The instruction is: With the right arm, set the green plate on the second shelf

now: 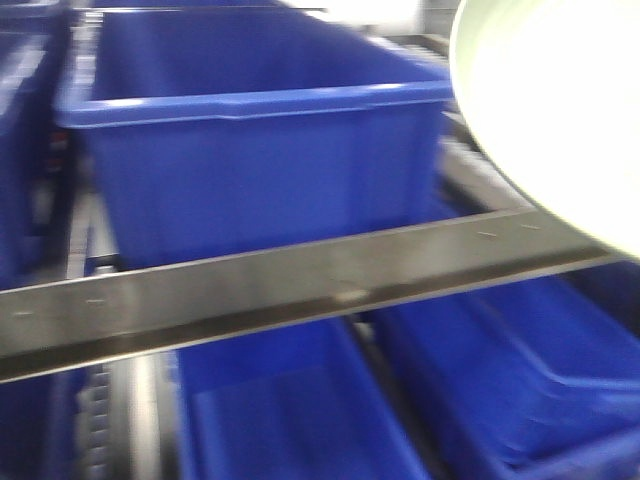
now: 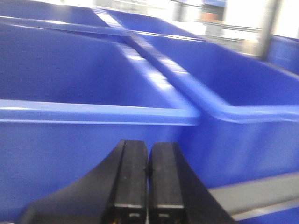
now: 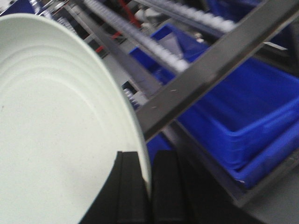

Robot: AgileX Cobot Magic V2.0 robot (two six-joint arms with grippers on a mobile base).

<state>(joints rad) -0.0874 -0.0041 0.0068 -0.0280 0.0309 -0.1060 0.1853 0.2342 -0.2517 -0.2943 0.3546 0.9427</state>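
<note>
The pale green plate (image 3: pixel 60 126) fills the left of the right wrist view, held on edge in the air. My right gripper (image 3: pixel 148 161) is shut on its rim, one finger on the inner face and one behind. In the front view the same plate (image 1: pixel 560 110) hangs at the upper right, above a grey shelf rail (image 1: pixel 300 285); the gripper itself is out of that view. My left gripper (image 2: pixel 149 156) is shut with nothing between its fingers, close in front of a blue bin wall.
Blue plastic bins (image 1: pixel 260 150) stand on the shelf levels, more bins (image 1: pixel 500 370) below the rail. Two bins (image 2: pixel 93 79) meet edge to edge before the left gripper. Roller tracks (image 3: pixel 154 44) and grey frame bars (image 3: pixel 210 65) cross behind the plate.
</note>
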